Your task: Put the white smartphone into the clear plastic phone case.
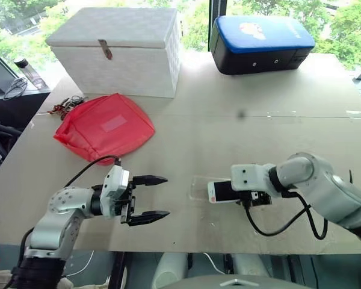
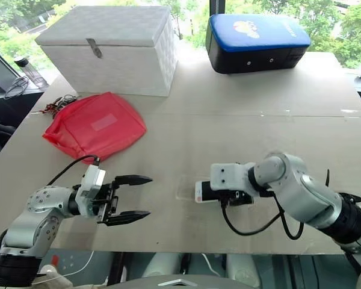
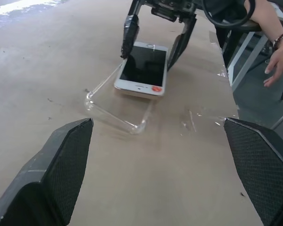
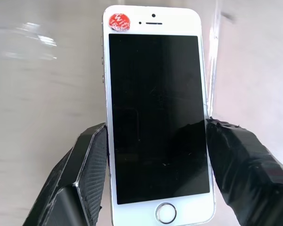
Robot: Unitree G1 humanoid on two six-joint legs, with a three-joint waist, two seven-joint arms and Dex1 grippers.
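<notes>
The white smartphone (image 4: 155,117) has a black screen and a red sticker at one corner. My right gripper (image 4: 156,127) is shut on its two long sides, with the black fingers (image 3: 127,37) clamping it screen up. The phone's free end hangs over the clear plastic phone case (image 3: 115,110), which lies flat on the table near its front edge; whether they touch I cannot tell. To the left of the case (image 1: 198,186), my left gripper (image 1: 167,196) is open with nothing between its fingers and points toward the case and phone (image 1: 219,191).
A red pouch (image 1: 105,126) lies at the left, with a white lidded box (image 1: 117,51) behind it. A blue-and-black box (image 1: 259,42) stands at the back right. A person's hand (image 3: 276,61) shows beyond the table's front edge.
</notes>
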